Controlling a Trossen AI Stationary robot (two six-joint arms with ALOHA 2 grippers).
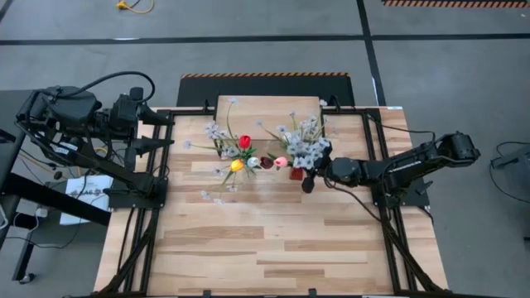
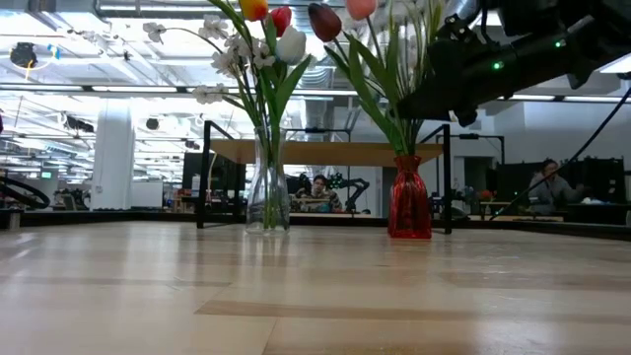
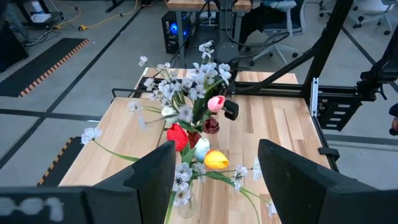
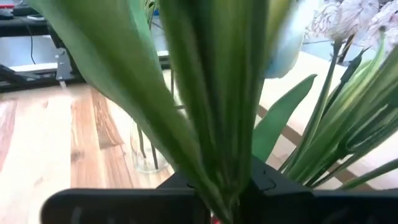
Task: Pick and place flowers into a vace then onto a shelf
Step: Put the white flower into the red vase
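On the large plank-patterned wooden tabletop (image 1: 273, 248) stand two vases, side by side toward twelve o'clock of the table's middle in the high view; the clear glass vase (image 2: 267, 192) holds a red tulip (image 1: 244, 141), an orange-yellow tulip (image 1: 236, 165), a white tulip (image 1: 252, 162) and sprays of small white-lilac blossoms (image 1: 217, 131); the red glass vase (image 2: 409, 200), at three o'clock of the clear one and a little apart from it, holds a pink tulip (image 1: 281, 161), a dark red tulip (image 1: 266, 162) and more pale blossom sprays (image 1: 305, 142).

The small light-wood shelf on thin black legs (image 2: 325, 151) stands behind both vases at the table's twelve o'clock edge; nothing rests on it that can be seen.

The right gripper (image 1: 311, 172) reaches in from three o'clock and sits at the red vase's bunch, up among the green stems and leaves (image 4: 217, 93); the wrist view is filled with those leaves pressed close between its dark fingers (image 4: 112, 202), which stand nearly together; whether they clamp a stem cannot be told.

The left gripper (image 1: 157, 132) waits at the table's ten o'clock corner, well apart from the flowers, its fingers (image 3: 146, 180) apart and holding nothing.
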